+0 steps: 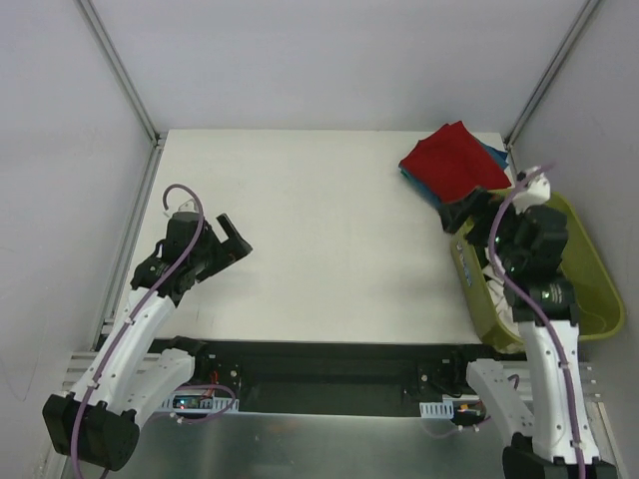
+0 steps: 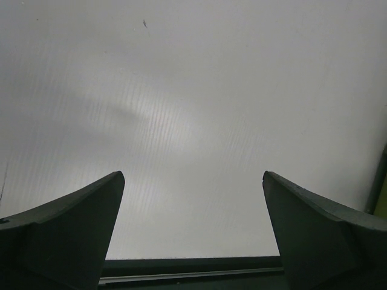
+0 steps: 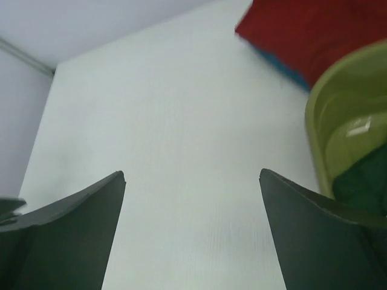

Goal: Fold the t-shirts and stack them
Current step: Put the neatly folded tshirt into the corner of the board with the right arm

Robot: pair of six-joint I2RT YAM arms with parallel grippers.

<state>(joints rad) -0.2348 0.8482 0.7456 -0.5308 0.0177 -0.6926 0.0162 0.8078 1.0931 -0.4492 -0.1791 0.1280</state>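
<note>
A folded deep red t-shirt (image 1: 454, 160) lies on a teal-blue t-shirt (image 1: 497, 154) at the table's back right corner. Only the teal-blue shirt's edges show. Both also show in the right wrist view, the red shirt (image 3: 308, 30) at the top right with a teal-blue edge (image 3: 279, 65) under it. The white t-shirt is not clearly in view. My right gripper (image 1: 462, 210) (image 3: 192, 176) is open and empty, just in front of the stack and apart from it. My left gripper (image 1: 236, 242) (image 2: 193, 175) is open and empty over bare table at the left.
An olive-green plastic tub (image 1: 591, 269) stands at the table's right edge beside my right arm. In the right wrist view the tub's rim (image 3: 317, 121) shows with something dark green (image 3: 363, 184) inside. White walls and metal posts enclose the white table (image 1: 319, 249).
</note>
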